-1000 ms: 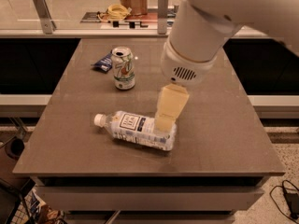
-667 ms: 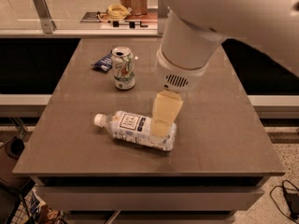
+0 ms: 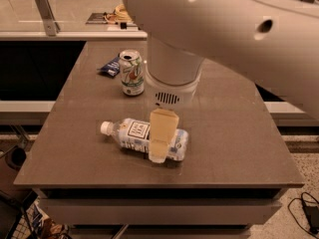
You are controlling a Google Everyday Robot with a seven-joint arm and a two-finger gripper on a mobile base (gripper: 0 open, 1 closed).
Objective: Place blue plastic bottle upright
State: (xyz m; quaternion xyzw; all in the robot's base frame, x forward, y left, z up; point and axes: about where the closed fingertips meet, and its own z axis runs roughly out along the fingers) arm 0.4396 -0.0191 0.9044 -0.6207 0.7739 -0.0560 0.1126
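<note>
The blue plastic bottle (image 3: 133, 132) lies on its side on the brown table (image 3: 234, 133), near the front edge. Its white cap (image 3: 105, 127) points left and its base points right. It is clear, with a white and pale-blue label bearing a dark square logo. My gripper (image 3: 160, 151) hangs straight down from the large white arm (image 3: 174, 78) and sits over the right half of the bottle, a little above it. It covers part of the label. It does not touch the bottle.
A white-green drink can (image 3: 132, 72) stands upright behind the bottle, toward the back left. A small dark-blue snack wrapper (image 3: 108, 67) lies just left of the can. A counter with clutter (image 3: 112, 16) runs behind the table. A cable (image 3: 306, 208) lies on the floor at right.
The arm has swung left and lower, so the gripper has moved from the bottle's base end toward its middle. The bottle, can and wrapper have not moved.
</note>
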